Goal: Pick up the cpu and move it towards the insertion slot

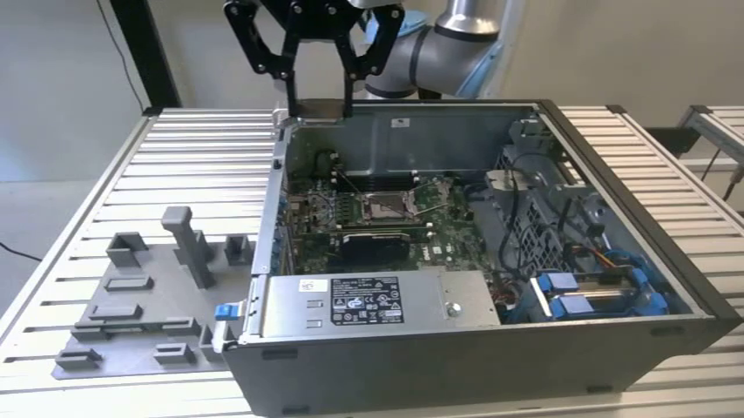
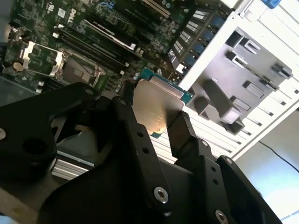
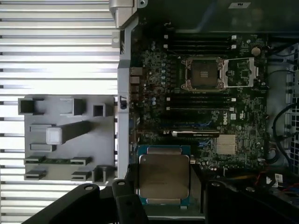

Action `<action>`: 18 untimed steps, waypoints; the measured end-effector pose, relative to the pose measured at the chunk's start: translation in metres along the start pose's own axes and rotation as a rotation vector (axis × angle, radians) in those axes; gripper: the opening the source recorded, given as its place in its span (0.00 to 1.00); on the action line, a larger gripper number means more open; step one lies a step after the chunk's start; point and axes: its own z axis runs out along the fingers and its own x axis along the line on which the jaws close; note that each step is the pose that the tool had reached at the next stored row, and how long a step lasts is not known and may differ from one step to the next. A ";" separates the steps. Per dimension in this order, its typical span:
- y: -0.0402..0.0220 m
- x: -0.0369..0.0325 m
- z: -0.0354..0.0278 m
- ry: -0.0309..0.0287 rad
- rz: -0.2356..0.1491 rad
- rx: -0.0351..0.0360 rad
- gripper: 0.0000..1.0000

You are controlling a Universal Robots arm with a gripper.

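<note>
Ribbed white tabletop under an open computer case, grey fixture plate beside it. Up high by the case's back wall, gripper with jaws shut on one flat cpu. Down below and farther in, one insertion slot, well apart.

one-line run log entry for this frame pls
gripper: shut on cpu | arm: raised above open case | insertion slot: open, empty
</note>
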 end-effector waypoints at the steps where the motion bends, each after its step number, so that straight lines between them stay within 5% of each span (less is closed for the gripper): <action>1: 0.0001 -0.0042 0.0001 0.0001 0.000 0.0000 0.00; 18: 0.0007 -0.0773 0.0054 0.0017 0.000 0.0002 0.00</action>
